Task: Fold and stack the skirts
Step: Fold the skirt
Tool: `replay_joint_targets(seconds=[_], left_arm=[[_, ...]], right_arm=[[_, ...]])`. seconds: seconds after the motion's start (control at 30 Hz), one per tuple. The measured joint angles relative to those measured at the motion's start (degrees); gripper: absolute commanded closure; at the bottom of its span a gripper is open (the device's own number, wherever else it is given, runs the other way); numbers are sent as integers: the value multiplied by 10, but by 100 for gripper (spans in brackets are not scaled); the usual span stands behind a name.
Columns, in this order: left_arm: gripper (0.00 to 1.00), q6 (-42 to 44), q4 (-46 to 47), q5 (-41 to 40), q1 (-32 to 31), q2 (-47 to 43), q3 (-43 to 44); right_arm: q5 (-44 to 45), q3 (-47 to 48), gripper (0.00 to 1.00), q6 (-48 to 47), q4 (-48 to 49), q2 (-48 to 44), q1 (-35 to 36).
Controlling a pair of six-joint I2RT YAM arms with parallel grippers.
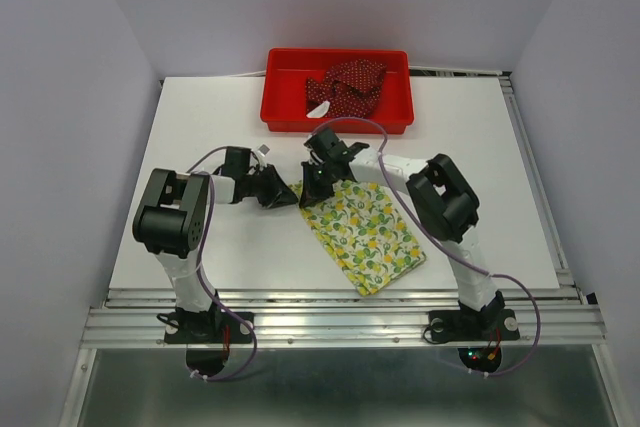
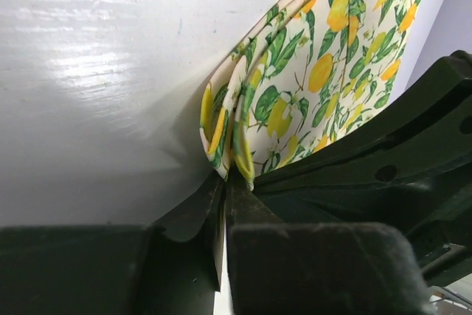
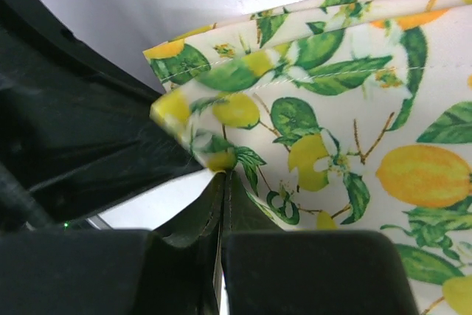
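Left gripper (image 1: 283,193): jaws nearly together, pinching a corner of the lemon skirt (image 1: 366,235).
Right gripper (image 1: 316,179): jaws together, nipping the same skirt's edge, just beside the left.
Dark red skirt (image 1: 348,87): beyond both grippers, in the red tray (image 1: 275,112).

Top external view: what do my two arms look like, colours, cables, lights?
Both the left arm and right arm have black joint housings joined by white links. A thin purple cable loops along each from its black base. Small red and green lights glow at the right base.
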Motion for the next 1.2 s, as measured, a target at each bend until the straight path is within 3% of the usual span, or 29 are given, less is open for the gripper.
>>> replay_joint_targets(seconds=[0.13, 0.37, 0.7, 0.77, 0.87, 1.2], left_arm=[[56, 25, -26, 7, 6, -2, 16], [55, 92, -114, 0, 33, -31, 43], [49, 102, -139, -9, 45, -37, 46], [54, 100, -134, -11, 47, -36, 52], [73, 93, -118, -9, 50, -32, 59], [91, 90, -81, 28, 48, -10, 49]], right_arm=[[-29, 1, 99, 13, 15, 21, -12], [-74, 31, 99, 44, 25, 52, -32], [-83, 51, 99, 75, 48, 65, -50], [-84, 51, 99, 78, 54, 65, -52], [-82, 51, 99, 83, 60, 65, -52], [-76, 51, 99, 100, 81, 65, -58]])
